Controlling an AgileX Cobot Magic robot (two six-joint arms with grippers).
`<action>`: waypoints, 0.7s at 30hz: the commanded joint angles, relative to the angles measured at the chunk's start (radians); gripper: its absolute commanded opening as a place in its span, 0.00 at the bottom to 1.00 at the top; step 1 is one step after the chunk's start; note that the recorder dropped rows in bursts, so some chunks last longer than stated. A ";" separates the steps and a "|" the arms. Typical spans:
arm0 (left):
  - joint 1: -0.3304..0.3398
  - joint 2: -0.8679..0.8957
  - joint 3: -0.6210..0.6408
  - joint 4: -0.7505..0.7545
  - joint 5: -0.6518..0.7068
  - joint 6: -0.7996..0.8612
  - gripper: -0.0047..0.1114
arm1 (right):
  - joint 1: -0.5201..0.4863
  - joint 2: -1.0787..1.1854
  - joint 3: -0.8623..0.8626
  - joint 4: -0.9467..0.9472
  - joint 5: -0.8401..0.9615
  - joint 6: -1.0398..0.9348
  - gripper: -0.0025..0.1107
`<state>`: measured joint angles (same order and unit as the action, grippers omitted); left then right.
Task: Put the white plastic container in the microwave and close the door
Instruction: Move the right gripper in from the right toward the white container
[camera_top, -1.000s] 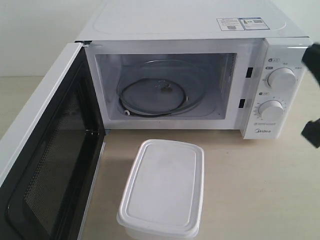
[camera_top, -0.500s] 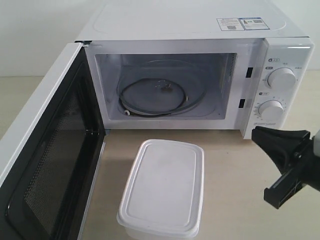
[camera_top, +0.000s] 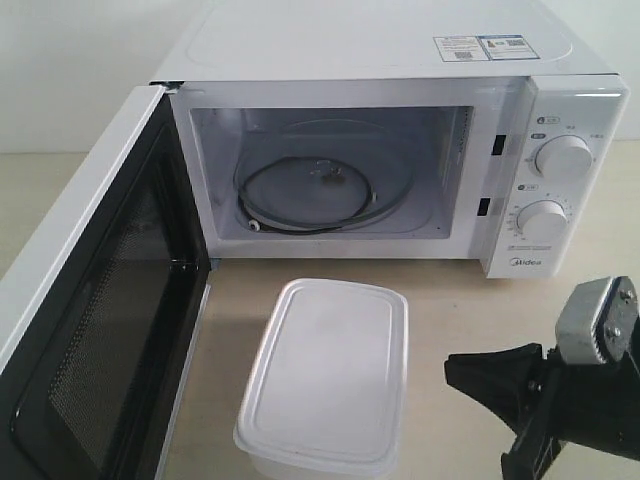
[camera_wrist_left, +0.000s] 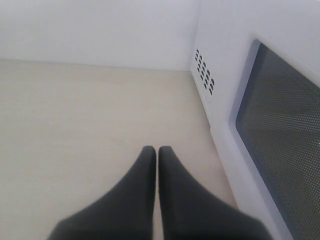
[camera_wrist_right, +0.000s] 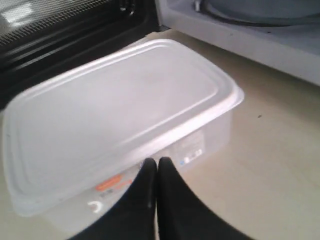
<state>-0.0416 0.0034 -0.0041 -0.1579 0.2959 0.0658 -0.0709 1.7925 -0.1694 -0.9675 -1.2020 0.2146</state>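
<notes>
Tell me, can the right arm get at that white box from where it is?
Probably yes. The right gripper is close beside the box, with only bare table between them. Its jaws are shut, though, so it would need to open before grabbing.

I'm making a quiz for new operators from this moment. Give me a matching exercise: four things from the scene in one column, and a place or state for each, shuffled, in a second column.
Column one
1. white plastic container
2. door
3. right gripper
4. glass turntable

Column two
A. swung wide open
B. inside the cavity of the microwave
C. on the table in front of the microwave, lid on
D. shut, holding nothing, pointed at the container's side

Pairs: 1-C, 2-A, 3-D, 4-B
</notes>
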 joint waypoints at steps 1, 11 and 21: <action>0.002 -0.003 0.004 -0.011 -0.001 -0.007 0.08 | 0.002 0.007 -0.034 -0.059 -0.019 0.368 0.02; 0.002 -0.003 0.004 -0.011 -0.001 -0.007 0.08 | 0.002 0.007 -0.042 0.014 -0.019 0.975 0.02; 0.002 -0.003 0.004 -0.011 -0.001 -0.007 0.08 | 0.002 0.009 -0.042 -0.011 -0.019 1.078 0.02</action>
<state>-0.0416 0.0034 -0.0041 -0.1579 0.2959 0.0658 -0.0691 1.8000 -0.2099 -0.9606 -1.2090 1.2724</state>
